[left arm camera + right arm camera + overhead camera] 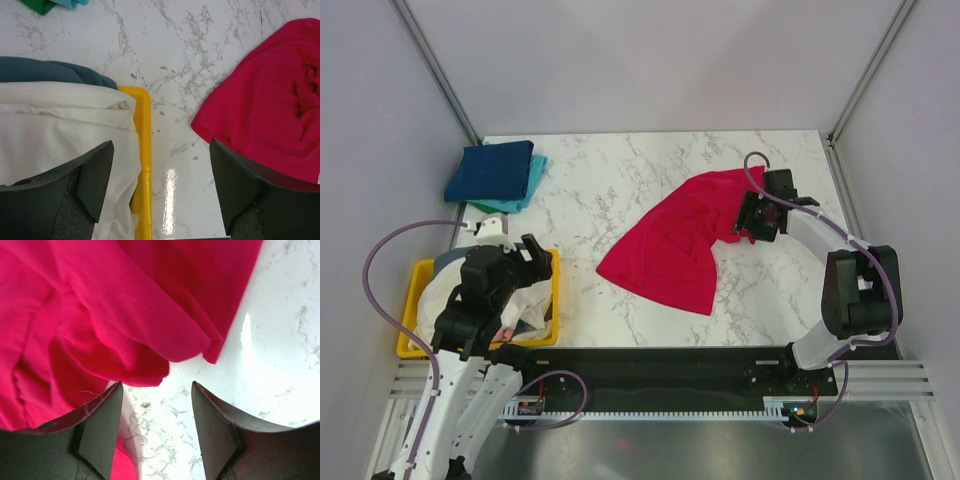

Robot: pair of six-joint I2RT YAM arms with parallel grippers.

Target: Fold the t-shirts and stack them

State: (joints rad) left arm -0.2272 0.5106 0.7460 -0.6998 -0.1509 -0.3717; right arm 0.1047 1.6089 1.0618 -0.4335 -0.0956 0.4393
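Shirts lie in three spots on the marble desk (610,180): we see the red t-shirt (675,245) crumpled and unfolded right of centre, a navy t-shirt (492,170) folded atop a teal t-shirt (532,178) at the far left corner, and a white t-shirt (60,130) bunched with a grey-blue t-shirt (45,72) in the yellow tray (143,150) at the near left. We find the right pincer (748,222) at the red shirt's right edge, jaws spread with only bare marble between them and the hem just ahead of its fingertips (107,410). We find the left pincer (525,250) spread wide too, pinching nothing, hanging over the tray's right rim
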